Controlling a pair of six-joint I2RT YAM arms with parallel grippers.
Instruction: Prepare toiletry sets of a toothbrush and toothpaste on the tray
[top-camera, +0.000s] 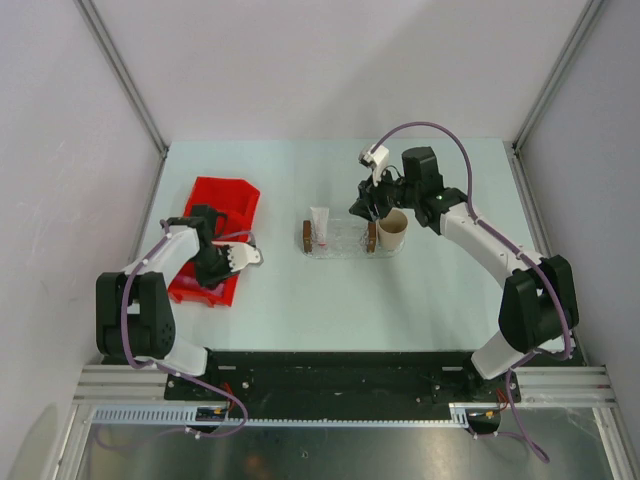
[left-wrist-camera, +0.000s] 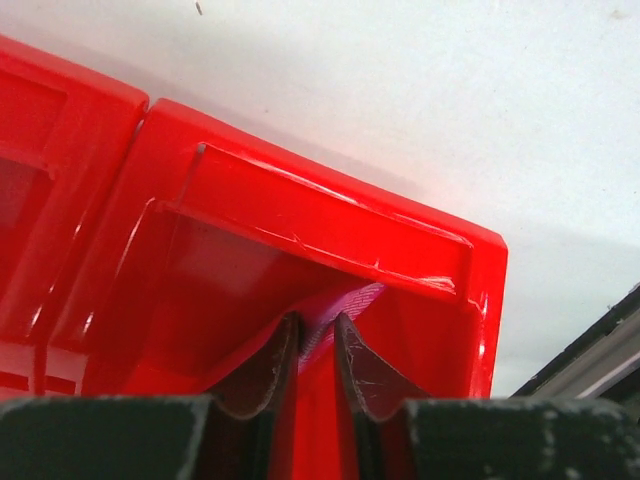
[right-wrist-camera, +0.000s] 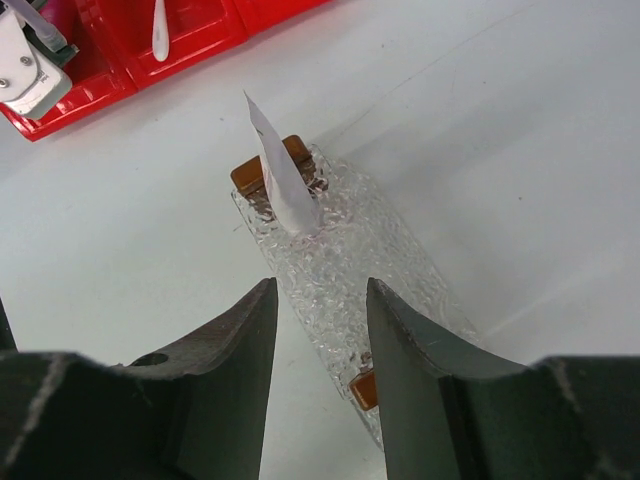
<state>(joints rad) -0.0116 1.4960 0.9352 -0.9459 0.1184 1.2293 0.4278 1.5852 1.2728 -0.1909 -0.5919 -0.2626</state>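
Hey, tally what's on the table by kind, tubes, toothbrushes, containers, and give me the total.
toothpaste tubes: 2, the white tube on the clear tray, the pink tube in the red bin
toothbrush: 1
clear tray: 1
red bin: 1
paper cup: 1
total: 6

White toothpaste tube (right-wrist-camera: 285, 185) leans on a brown end block (right-wrist-camera: 250, 172) of the clear tray (right-wrist-camera: 340, 260), magenta tube (left-wrist-camera: 345, 300) inside the red bin (left-wrist-camera: 300, 215).

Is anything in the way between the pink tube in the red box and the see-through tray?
The pink tube, pinched by the left gripper, must clear the wall of the red bin. Past that, nothing visible lies before the tray, where a white tube stands.
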